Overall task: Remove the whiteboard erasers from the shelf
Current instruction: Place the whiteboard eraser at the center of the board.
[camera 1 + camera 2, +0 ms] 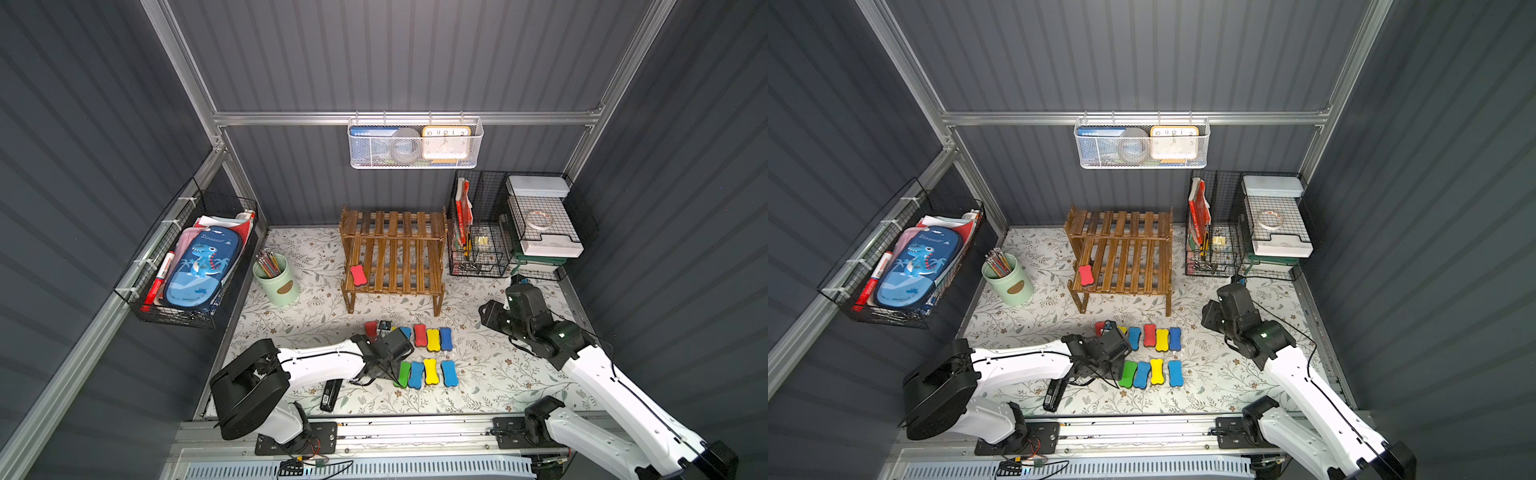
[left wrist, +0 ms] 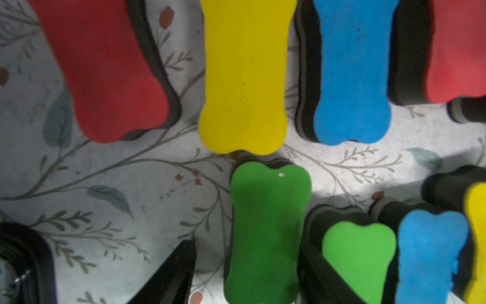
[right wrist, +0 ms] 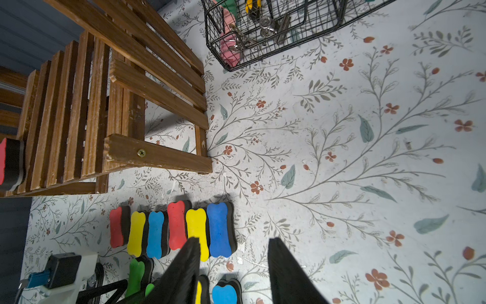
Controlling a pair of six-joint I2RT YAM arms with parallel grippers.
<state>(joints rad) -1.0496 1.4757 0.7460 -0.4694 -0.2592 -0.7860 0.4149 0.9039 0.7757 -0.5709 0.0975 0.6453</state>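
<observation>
One eraser (image 1: 358,276) at shelf (image 1: 392,222) edge

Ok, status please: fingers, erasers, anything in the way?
Left fingers open around green eraser on table. Right fingers open, empty. One red eraser on shelf, lower tier. Nothing blocking it.

Left arm (image 1: 320,361) first: a smooth white shell, small screw holes dotted along it, a thin black cable (image 1: 332,354) tracing its length. Behind it sits a bulky, rounded black joint housing (image 1: 249,390). At the base there's a black mounting plate (image 1: 299,442) with screws, and thin red and black wires (image 1: 313,452) trailing off it. Over to the right arm (image 1: 615,386): same white shell, a black cable looping alongside, and a chunky black wrist section (image 1: 536,328) with a small green light (image 1: 1263,334). Right fingers (image 3: 184,273): matt black, flat, tapering wedges. Left fingers (image 2: 173,271): black too, finely ribbed.
</observation>
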